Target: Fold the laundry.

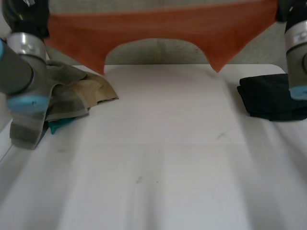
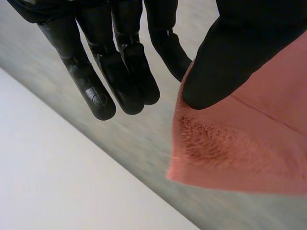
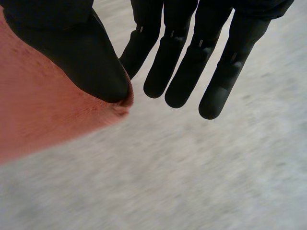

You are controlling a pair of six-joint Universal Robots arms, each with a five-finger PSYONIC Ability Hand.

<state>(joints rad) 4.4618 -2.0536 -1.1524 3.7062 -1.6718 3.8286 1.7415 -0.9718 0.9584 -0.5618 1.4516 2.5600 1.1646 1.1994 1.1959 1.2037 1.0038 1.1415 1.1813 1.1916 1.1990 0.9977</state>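
Spanning left to right beyond the table (image 1: pixel 163 143), the orange cloth (image 1: pixel 158 26) hangs downward; left hand (image 2: pixel 216 67) and right hand (image 3: pixel 72 48) each pinch a corner.

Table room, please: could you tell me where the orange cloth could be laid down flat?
The table is bare across its middle and near part, bordered by the beige pile at left and the black folded cloth at right. Those two far corners are crowded. The orange cloth hangs over the far edge.
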